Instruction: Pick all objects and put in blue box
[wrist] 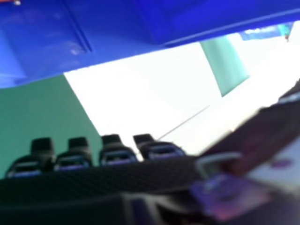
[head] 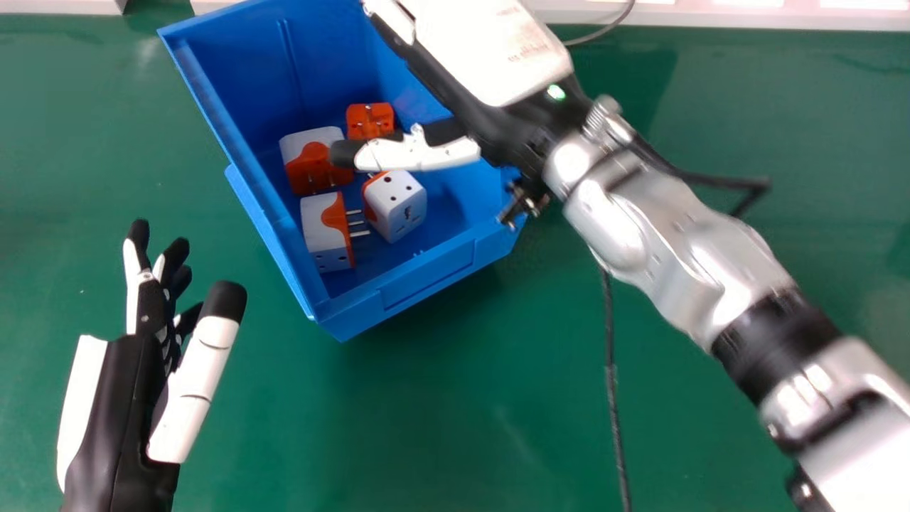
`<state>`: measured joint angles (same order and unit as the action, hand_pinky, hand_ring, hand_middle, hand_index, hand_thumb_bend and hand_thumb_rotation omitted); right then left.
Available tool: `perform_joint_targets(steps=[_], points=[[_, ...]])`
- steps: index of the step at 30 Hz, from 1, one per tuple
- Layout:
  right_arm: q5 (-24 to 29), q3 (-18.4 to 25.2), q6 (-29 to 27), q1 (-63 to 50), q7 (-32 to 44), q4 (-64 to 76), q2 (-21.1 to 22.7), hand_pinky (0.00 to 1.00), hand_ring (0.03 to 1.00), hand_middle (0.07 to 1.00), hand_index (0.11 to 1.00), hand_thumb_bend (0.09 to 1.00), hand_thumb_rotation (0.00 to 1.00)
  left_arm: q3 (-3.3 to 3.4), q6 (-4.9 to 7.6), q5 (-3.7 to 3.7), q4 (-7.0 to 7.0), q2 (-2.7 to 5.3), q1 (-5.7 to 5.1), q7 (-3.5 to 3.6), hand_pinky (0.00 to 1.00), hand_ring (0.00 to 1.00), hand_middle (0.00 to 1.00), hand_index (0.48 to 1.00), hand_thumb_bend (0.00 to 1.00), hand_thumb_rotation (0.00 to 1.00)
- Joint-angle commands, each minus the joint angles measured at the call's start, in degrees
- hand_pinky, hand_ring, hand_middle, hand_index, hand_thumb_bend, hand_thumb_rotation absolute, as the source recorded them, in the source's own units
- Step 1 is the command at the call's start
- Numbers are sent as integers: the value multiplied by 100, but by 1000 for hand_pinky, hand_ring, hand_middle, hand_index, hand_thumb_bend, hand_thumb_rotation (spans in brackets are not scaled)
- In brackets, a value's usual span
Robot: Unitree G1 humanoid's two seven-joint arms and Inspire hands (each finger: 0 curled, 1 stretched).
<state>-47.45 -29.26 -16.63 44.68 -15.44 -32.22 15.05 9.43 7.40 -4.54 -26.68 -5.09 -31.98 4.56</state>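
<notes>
Adapters (head: 398,206) outside right hand's fingers (head: 416,152)

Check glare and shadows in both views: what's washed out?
Head view: the white back plate of the right hand is nearly blown out; bright highlights run along the silver right forearm; the green tabletop darkens just in front of the blue plastic box. Right hand view: the background beyond the box is largely burnt out to white, while the fingers look dark.

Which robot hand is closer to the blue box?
The right one. The right hand is over the blue box, while the left hand is outside it, off to its left.
</notes>
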Motion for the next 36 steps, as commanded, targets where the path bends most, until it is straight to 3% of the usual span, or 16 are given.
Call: perform_joint_targets(steps=[1, 8, 14, 18, 22, 26, 31, 36], points=[[60, 196, 44, -480, -165, 728, 147, 973, 1000, 1000, 1000, 465, 988, 47, 27, -31, 48, -57, 65, -40, 917, 982, 990, 960, 739, 921], [271, 702, 235, -2427, -232, 2779, 268, 996, 1000, 1000, 1000, 450, 1000, 130, 53, 35, 280, -140, 257, -19, 920, 984, 995, 962, 740, 925], [1278, 1220, 293, -4182, -231, 3986, -196, 997, 1000, 1000, 1000, 434, 1000, 176, 90, 70, 393, -171, 354, -6, 922, 985, 998, 965, 739, 927], [1670, 1528, 108, -4991, -417, 4319, -471, 969, 1000, 1000, 1000, 400, 1000, 213, 128, 97, 499, -189, 431, 4, 924, 986, 999, 966, 739, 928], [1782, 1771, -110, -5362, -683, 4218, -657, 955, 1000, 1000, 1000, 432, 1000, 230, 162, 115, 566, -202, 477, 5, 927, 988, 1000, 968, 739, 929], [1927, 2109, 25, -5812, -1015, 4161, -973, 958, 1000, 1000, 1000, 512, 1000, 260, 202, 137, 675, -217, 530, 5, 929, 989, 1000, 968, 748, 929], [2443, 2345, 289, -6217, -753, 4369, -1257, 942, 1000, 1000, 1000, 545, 1000, 288, 268, 163, 813, -235, 589, 7, 930, 989, 1000, 969, 757, 927], [3078, 2495, 157, -6385, -271, 4334, -1235, 984, 1000, 1000, 1000, 573, 1000, 311, 339, 186, 906, -259, 629, 1, 930, 990, 1000, 969, 766, 924]])
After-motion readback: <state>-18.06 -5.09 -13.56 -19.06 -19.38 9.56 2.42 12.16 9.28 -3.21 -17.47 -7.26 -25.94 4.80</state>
